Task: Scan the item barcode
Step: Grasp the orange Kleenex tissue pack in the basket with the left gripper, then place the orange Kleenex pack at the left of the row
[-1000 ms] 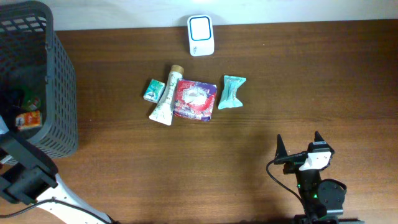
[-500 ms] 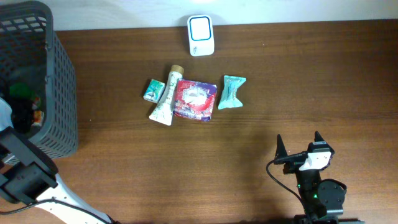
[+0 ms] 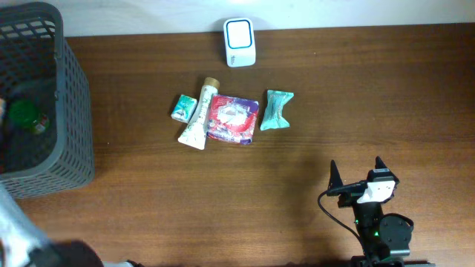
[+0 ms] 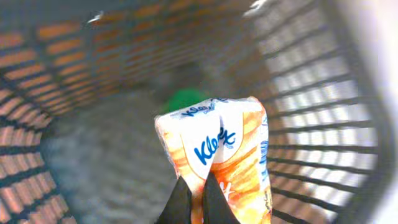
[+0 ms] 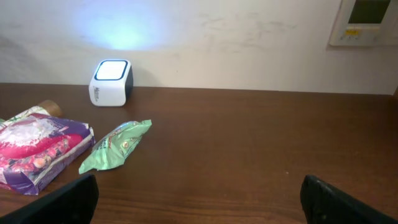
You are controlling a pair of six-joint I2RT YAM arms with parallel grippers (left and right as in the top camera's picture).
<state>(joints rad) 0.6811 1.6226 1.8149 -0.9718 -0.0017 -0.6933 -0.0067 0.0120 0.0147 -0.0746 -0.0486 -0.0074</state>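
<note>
My left hand (image 4: 197,190) is pinched tight on the orange Kleenex pack (image 4: 221,146), above the grey basket (image 4: 311,106); a green item (image 4: 185,98) lies beyond it. My right hand (image 5: 202,198) stands wide and empty, low over the table (image 5: 249,137), facing the white scanner (image 5: 111,81).

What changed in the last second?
The left fingers shut on the orange Kleenex pack in the basket and lifted it; overhead, it's gone from the basket floor. The right fingers stay open; scanner and red pouch unmoved.
</note>
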